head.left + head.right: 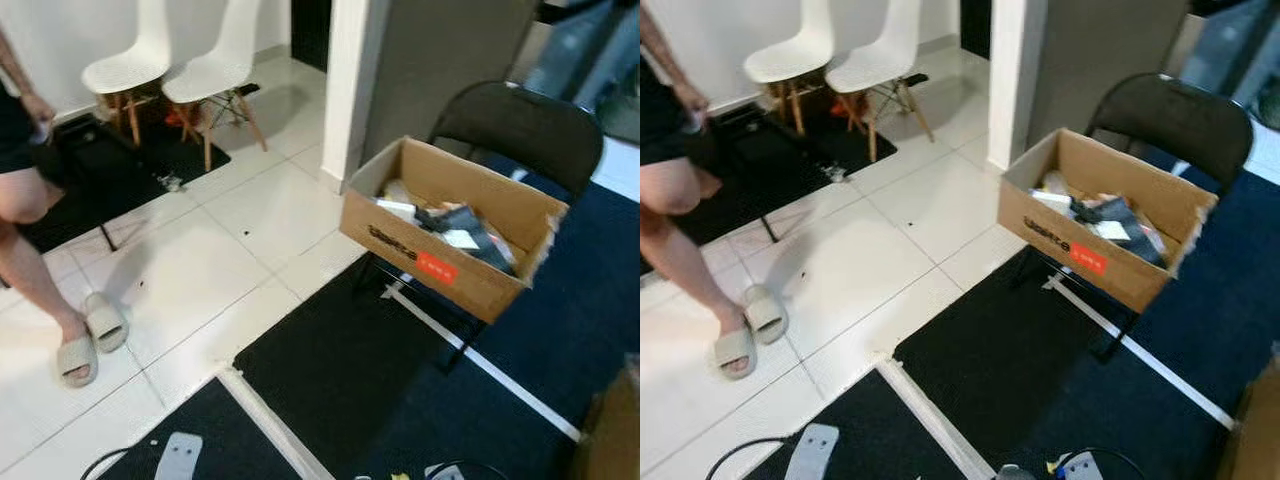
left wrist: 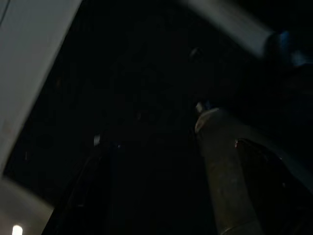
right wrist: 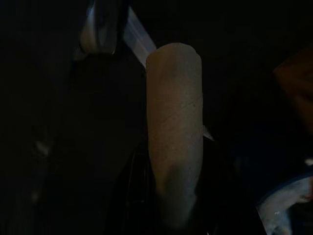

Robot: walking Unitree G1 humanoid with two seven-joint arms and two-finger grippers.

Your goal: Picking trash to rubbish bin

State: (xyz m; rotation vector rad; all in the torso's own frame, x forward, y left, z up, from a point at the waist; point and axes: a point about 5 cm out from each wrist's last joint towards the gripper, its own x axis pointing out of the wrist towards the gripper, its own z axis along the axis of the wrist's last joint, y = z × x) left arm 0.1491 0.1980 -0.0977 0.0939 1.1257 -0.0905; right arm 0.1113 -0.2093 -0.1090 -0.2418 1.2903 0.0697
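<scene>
Trash, loose paper and soft scraps, fills cardboard box on folding chair; probably light, crushable; pinch an edge. Tool states: cannot tell, wrist views dark.

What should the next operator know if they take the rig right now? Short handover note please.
Right gripper: a pale cardboard tube runs along its fingers in the dark wrist view; looks held, grip not confirmed.
Left gripper: wrist view very dark, a pale cylinder sits close by the fingers; state unclear.
Bin: open cardboard box resting on a black folding chair, ahead and to the robot's right, already holding mixed scraps.
Person in slippers stands on the white tiles to the left, near two white chairs.
Left to do: approach the box, drop what is carried, mind the person.
</scene>
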